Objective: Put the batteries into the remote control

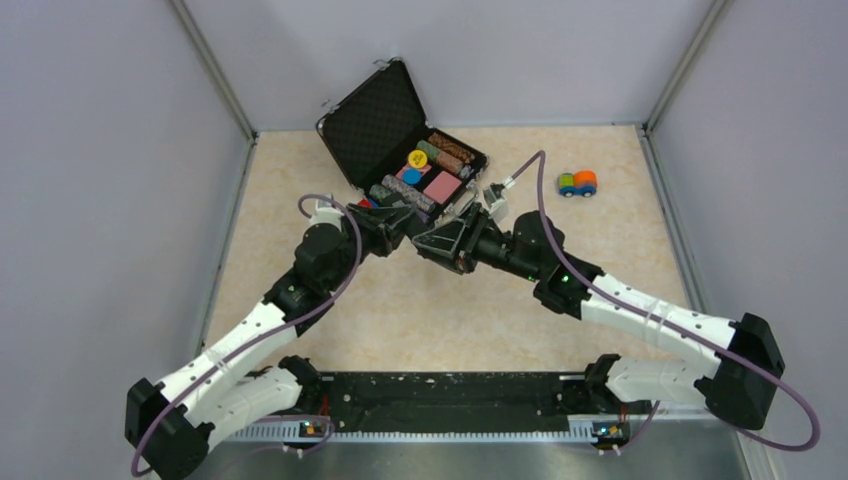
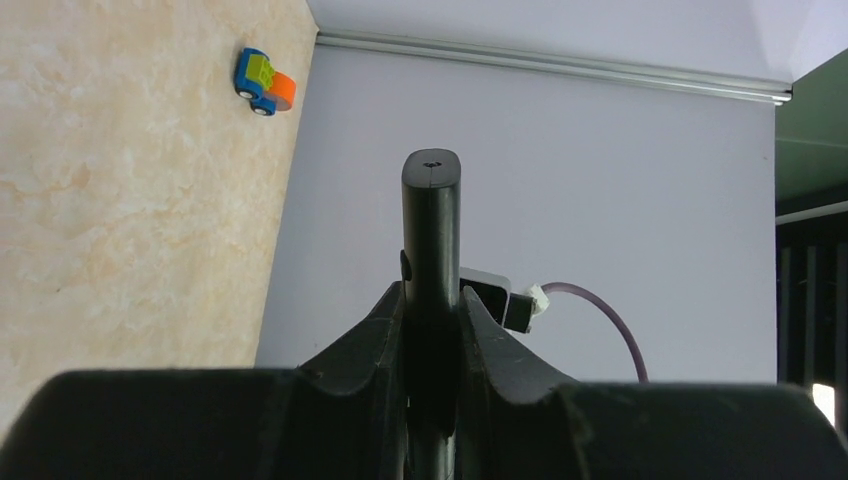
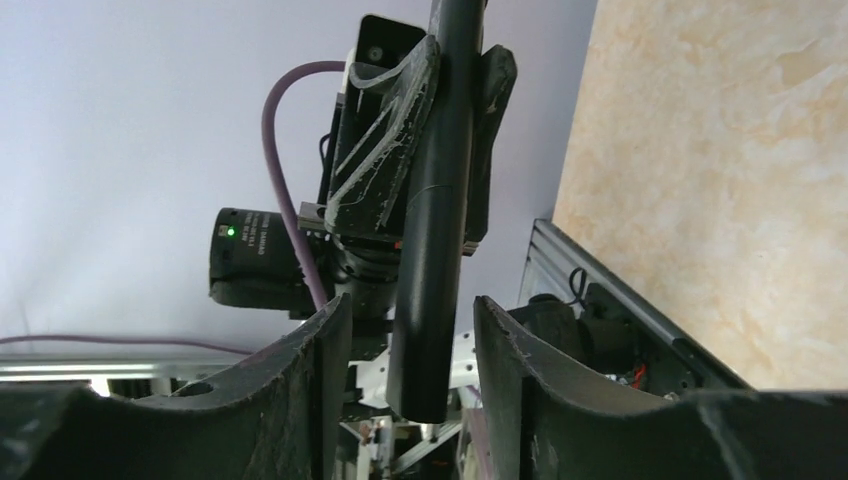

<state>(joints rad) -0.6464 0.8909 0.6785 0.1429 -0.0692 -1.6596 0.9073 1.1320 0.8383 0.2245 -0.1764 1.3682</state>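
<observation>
The remote control (image 2: 431, 230) is a slim black bar held off the table, with my left gripper (image 2: 432, 310) shut on its lower part. In the right wrist view the same remote control (image 3: 435, 230) runs down from the left gripper's fingers (image 3: 385, 150), and its free end hangs between the jaws of my right gripper (image 3: 412, 330). Those jaws stand open with a gap on each side of the bar. From above, the left gripper (image 1: 398, 225) and the right gripper (image 1: 428, 240) meet in front of the case. The batteries are out of view.
An open black foam-lined case (image 1: 400, 150) of coloured chips stands at the back centre. A small blue and orange toy car (image 1: 577, 183) sits at the back right, and the left wrist also shows the toy car (image 2: 265, 82). A black mat (image 1: 450, 400) lies along the near edge. Grey walls enclose the table.
</observation>
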